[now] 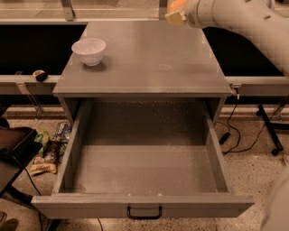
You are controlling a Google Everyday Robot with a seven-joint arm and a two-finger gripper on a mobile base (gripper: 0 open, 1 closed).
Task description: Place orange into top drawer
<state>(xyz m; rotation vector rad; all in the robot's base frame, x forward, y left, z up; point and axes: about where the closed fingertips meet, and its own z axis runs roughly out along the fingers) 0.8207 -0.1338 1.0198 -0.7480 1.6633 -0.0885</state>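
My gripper (175, 12) is at the top of the camera view, above the far right part of the cabinet top (149, 58). It is shut on the orange (175, 5), a small round orange fruit held well above the surface. The top drawer (144, 171) is pulled fully open below, a wide shallow grey box with a speckled floor and a small black handle (144, 213) on its front panel. The drawer holds nothing.
A white bowl (89, 50) stands on the cabinet top at the far left. My white arm (244, 22) crosses the upper right. Black cables (235, 126) and a stand lie on the floor at the right, clutter (45, 153) at the left.
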